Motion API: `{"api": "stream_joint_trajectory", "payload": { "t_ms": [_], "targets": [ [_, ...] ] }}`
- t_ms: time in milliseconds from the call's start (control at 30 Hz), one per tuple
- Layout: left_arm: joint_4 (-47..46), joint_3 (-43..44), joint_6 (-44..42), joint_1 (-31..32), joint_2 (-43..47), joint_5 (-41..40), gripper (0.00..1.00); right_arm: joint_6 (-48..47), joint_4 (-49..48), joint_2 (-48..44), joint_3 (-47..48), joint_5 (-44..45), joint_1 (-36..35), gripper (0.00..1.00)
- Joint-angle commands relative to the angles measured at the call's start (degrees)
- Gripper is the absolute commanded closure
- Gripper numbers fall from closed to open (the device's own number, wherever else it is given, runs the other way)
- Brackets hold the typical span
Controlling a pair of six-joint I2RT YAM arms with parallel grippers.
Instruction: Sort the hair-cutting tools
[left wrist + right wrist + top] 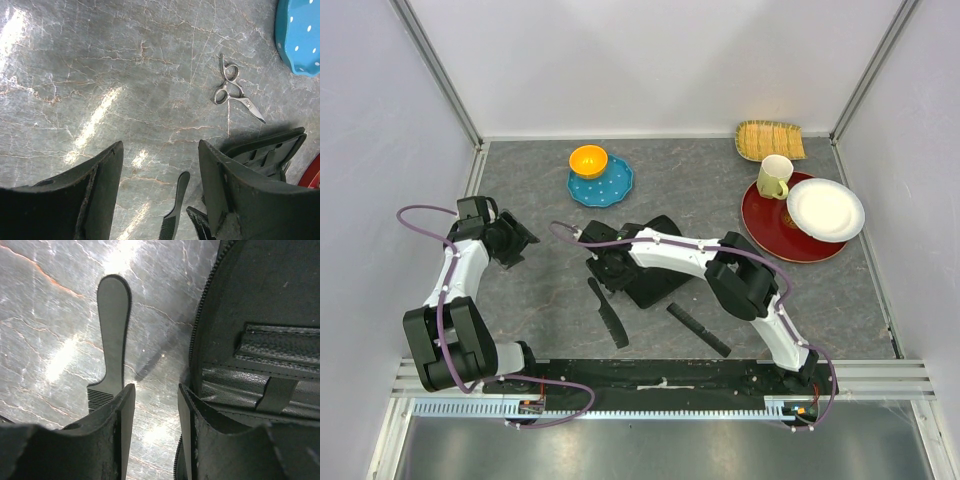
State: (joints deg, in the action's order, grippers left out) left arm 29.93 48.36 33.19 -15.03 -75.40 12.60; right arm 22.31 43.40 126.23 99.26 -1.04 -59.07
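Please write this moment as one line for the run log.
left hand: open, empty, over table | right hand: open, empty, at case edge | combs: two on table | scissors: one seen, on table

The open case point(655, 290) lies mid-counter point(540, 290). One comb point(607, 312) lies just off its near-left edge, and a second comb point(698, 329) lies off its near-right corner. Scissors point(235, 92) lie to its rear-left, near a plate point(615, 188) that carries a bowl point(588, 160). To the case's rear-right, a mug point(775, 177) and a small plate point(825, 210) sit on a large plate point(782, 235), with a basket point(770, 140) behind them.
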Motion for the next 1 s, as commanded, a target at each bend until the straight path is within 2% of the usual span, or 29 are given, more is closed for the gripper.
{"api": "stream_joint_trajectory", "payload": {
  "t_ms": [0,233,467,700,833,967],
  "targets": [
    [-1.54,-0.37,0.91,-0.27,0.16,1.2,0.32,1.69,-0.59,0.59,3.57,1.21,-0.35,0.51],
    [-1.63,-0.37,1.17,-0.27,-0.01,0.85,0.32,2.92,-0.07,1.55,6.11,1.91,-2.01,0.45],
    [-0.31,2.96,2.76,-0.44,-2.82,-0.56,0.32,5.11,0.9,4.45,8.4,5.43,-4.3,0.45],
    [-0.93,4.46,4.95,-0.44,-4.58,-1.87,0.32,6.17,4.58,8.14,11.56,9.3,-4.83,0.51],
    [-1.02,4.29,5.13,-0.44,-4.59,-2.93,0.32,6.7,6.7,8.85,11.74,10.0,-5.0,0.59],
    [-1.02,4.2,5.13,-0.62,-4.23,-4.16,0.31,6.26,9.33,9.55,12.36,10.35,-5.0,0.63]
  ]
}}
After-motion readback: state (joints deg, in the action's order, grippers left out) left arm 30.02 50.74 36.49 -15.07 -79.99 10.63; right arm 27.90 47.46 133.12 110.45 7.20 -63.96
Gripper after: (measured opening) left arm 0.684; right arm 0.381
